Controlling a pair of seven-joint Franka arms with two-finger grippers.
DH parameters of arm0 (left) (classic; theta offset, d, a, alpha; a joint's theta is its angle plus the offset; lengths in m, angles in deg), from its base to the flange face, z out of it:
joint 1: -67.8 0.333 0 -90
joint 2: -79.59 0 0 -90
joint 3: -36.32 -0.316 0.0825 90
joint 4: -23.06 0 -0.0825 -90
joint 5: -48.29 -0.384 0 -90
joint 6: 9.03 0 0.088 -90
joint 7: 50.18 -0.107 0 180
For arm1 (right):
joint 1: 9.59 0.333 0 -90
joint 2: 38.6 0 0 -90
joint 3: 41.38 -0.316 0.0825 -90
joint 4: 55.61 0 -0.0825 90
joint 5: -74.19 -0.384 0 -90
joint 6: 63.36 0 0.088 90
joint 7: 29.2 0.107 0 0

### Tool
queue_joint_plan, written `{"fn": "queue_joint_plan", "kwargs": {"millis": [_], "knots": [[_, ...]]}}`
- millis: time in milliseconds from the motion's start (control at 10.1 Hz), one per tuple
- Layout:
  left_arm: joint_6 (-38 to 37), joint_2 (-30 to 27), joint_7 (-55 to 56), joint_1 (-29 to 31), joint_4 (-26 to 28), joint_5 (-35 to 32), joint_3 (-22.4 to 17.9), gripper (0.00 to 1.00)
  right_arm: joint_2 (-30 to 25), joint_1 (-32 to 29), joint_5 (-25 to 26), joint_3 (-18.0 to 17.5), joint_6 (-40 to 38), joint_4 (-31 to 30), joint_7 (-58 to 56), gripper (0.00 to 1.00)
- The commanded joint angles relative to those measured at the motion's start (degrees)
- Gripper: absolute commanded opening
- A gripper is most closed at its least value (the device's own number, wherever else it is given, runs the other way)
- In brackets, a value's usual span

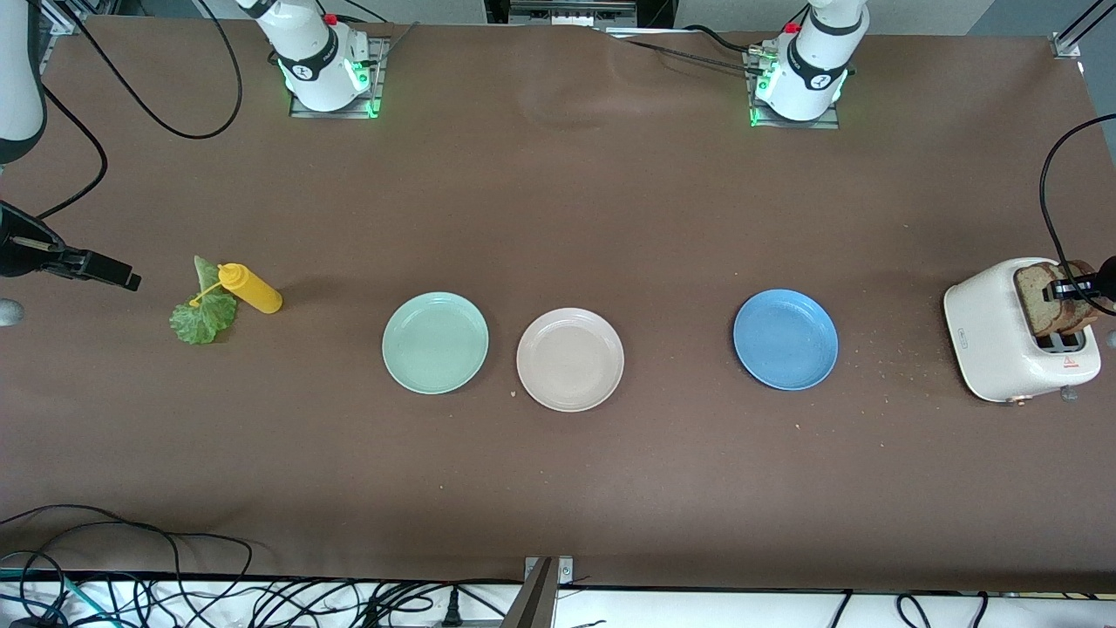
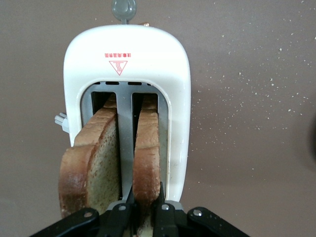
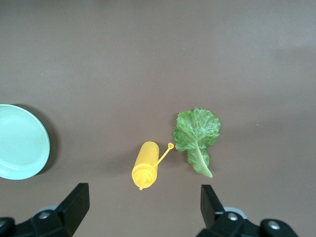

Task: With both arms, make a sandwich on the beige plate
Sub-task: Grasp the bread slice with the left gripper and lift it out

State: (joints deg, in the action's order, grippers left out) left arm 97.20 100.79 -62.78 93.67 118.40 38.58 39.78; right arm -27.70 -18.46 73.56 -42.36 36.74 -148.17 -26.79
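The beige plate (image 1: 570, 358) lies empty at the table's middle. Two brown bread slices stand in the white toaster (image 1: 994, 340) at the left arm's end of the table. My left gripper (image 1: 1077, 286) is over the toaster, and in the left wrist view my left gripper (image 2: 146, 195) is shut on one bread slice (image 2: 147, 148); the other slice (image 2: 91, 158) stands in the slot beside it. A green lettuce leaf (image 1: 202, 316) lies at the right arm's end. My right gripper (image 1: 122, 277) is open and empty over the table beside the leaf; in the right wrist view my right gripper (image 3: 144, 200) is short of the leaf (image 3: 196, 134).
A mint-green plate (image 1: 435, 342) lies beside the beige plate toward the right arm's end, a blue plate (image 1: 785, 339) toward the left arm's end. A yellow squeeze bottle (image 1: 251, 289) lies on its side against the lettuce. Crumbs are scattered by the toaster. Cables run along the table's near edge.
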Motion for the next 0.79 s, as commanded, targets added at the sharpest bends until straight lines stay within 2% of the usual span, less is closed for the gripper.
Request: {"fn": "queue_joint_plan", "kwargs": {"millis": [0, 298, 497, 695], "knots": [[0.12, -3.17, -0.49, 0.41, 1.43, -1.89, 1.02, 0.00, -0.18, -0.45, 0.01, -0.34, -0.26, 0.19, -0.30, 1.00], [-2.25, -6.51, -0.40, -0.82, 0.90, -1.11, 1.11, 0.00, -0.18, -0.45, 0.01, -0.34, -0.35, 0.19, -0.30, 1.00], [-5.06, -9.15, -0.23, -3.61, 0.64, -0.23, 1.20, 0.00, -0.26, -0.45, 0.01, -0.34, -0.43, 0.19, -0.30, 1.00], [-7.87, -11.87, 1.69, -6.96, 0.64, 4.42, 1.20, 0.00, -0.26, -0.45, 0.01, -0.34, -0.61, 0.19, -0.30, 1.00]]}}
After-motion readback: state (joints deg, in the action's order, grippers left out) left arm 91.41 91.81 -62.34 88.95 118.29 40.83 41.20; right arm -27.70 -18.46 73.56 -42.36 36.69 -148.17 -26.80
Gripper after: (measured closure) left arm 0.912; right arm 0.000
